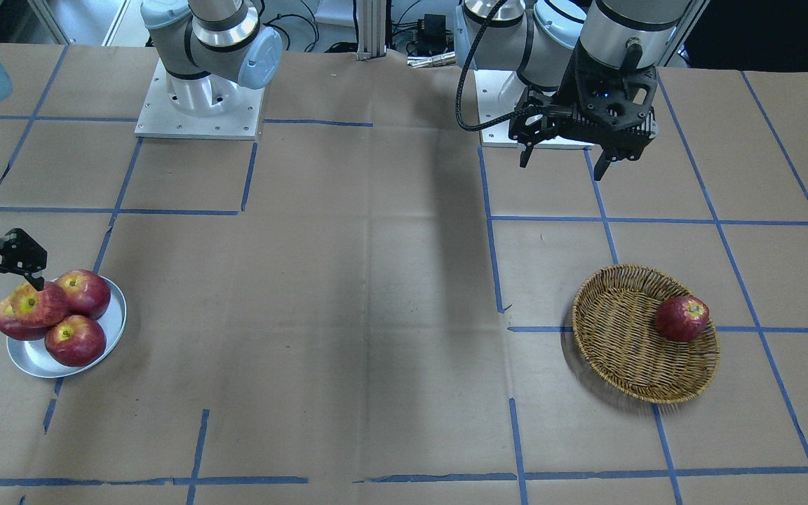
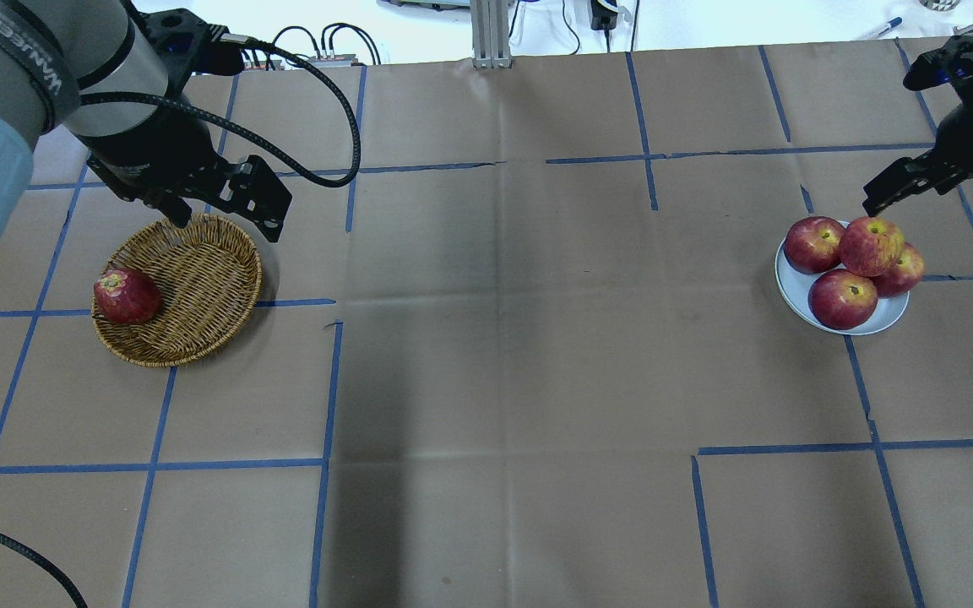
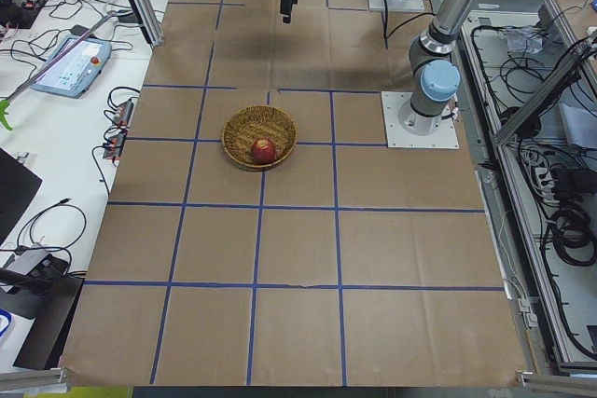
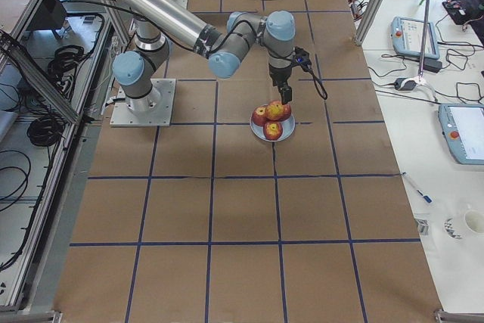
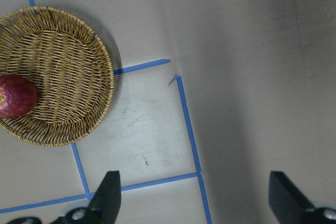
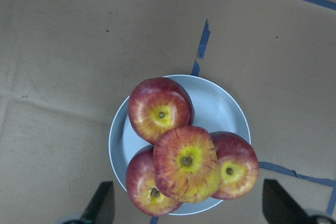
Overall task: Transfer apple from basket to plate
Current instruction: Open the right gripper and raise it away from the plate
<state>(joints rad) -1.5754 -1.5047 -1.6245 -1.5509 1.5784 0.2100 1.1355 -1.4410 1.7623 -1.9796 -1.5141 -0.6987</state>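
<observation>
The right gripper (image 6: pixel 187 204) is seen with its jaws spread wide and nothing held between them. Directly below the gap, apart from both fingers, the apple (image 6: pixel 186 163) is found. It is already on the plate (image 6: pixel 220 106), perched on top of three darker apples (image 6: pixel 160 109) rather than on the metal itself. Its stem hollow is turned up toward the jaws, so its stem axis is judged to run roughly along the line of approach. The transfer is judged done, and a straight lift clear of the pile is thought to be called for, since a sideways brush could roll the apple off its perch. Well apart from these jaws, the basket (image 2: pixel 199 279) is seen with one dark red apple (image 2: pixel 126 296) in it. The left gripper (image 5: pixel 194 198) is likewise wide open and empty, with the basket off to one side of its jaws; the right arm is by far the nearer to the task's apple
</observation>
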